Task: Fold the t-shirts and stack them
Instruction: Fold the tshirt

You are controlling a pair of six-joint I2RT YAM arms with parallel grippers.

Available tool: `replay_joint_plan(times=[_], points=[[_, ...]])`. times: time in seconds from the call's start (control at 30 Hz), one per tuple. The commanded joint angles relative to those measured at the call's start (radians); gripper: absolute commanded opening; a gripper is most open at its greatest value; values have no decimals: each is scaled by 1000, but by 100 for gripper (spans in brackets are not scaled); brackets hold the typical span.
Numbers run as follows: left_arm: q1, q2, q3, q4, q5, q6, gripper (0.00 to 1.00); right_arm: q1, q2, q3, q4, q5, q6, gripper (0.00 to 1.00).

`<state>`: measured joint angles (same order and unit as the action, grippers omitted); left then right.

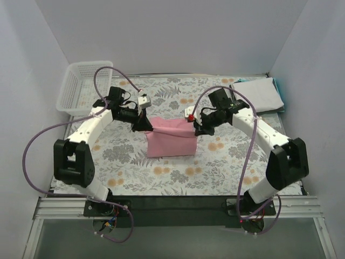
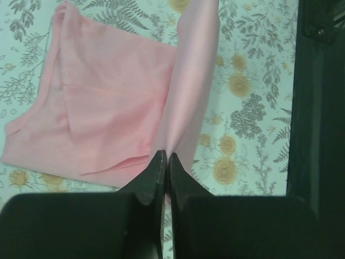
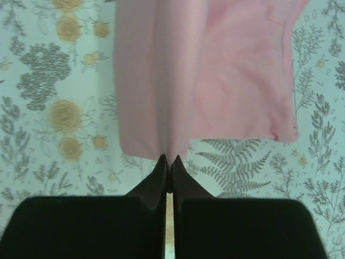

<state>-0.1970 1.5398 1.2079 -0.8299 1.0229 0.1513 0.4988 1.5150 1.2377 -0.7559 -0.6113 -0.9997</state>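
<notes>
1. Left gripper and right gripper are each pinched tight on the pink t-shirt. Both wrist views show the cloth drawn up into a narrow pleat right between the closed fingertips, with no gap showing.
2. From where I stand, the left one has the shirt's corner on the basket side and the right one has the corner away from the basket. The edge between them is lifted and fairly taut.
3. The rest of the pink shirt lies on the floral tablecloth, right of the basket and nearer the arm bases than it is. It already looks narrowed into a rough rectangle.
4. I'd judge this is a fold in progress: the raised edge wants carrying over the body of the shirt, toward the basket's row and away from the bases.
5. To do it well, the two arms should travel together at matching height and pace so the edge stays straight. I'd also keep the span between them fixed, since closing in would let the middle sag and crease.
6. Lower the edge so it meets the far edge squarely before letting go, or the corners will land skewed.
7. The folded t-shirts sit well apart from the basket at the opposite far corner, about level with it. By my reckoning the pink one goes there afterwards.
</notes>
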Motion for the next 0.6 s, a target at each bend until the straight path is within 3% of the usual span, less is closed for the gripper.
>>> replay_joint_plan(times=[0.0,0.37,0.47,0.53,0.57], points=[[25,142,123,55,6,-18,0,-57,126,112,-45,-22,-79,1],[71,580,401,236,-55,-181,0,-152,653,555,-48,-59,-70,1],[77,681,446,296,-73,-220,0,-160,747,609,-45,-50,-62,1],[77,715,481,301,-83,-242,1,-161,784,667,-45,-50,-33,8],[77,729,487,302,-86,-248,4,-163,801,680,-45,-51,-28,18]])
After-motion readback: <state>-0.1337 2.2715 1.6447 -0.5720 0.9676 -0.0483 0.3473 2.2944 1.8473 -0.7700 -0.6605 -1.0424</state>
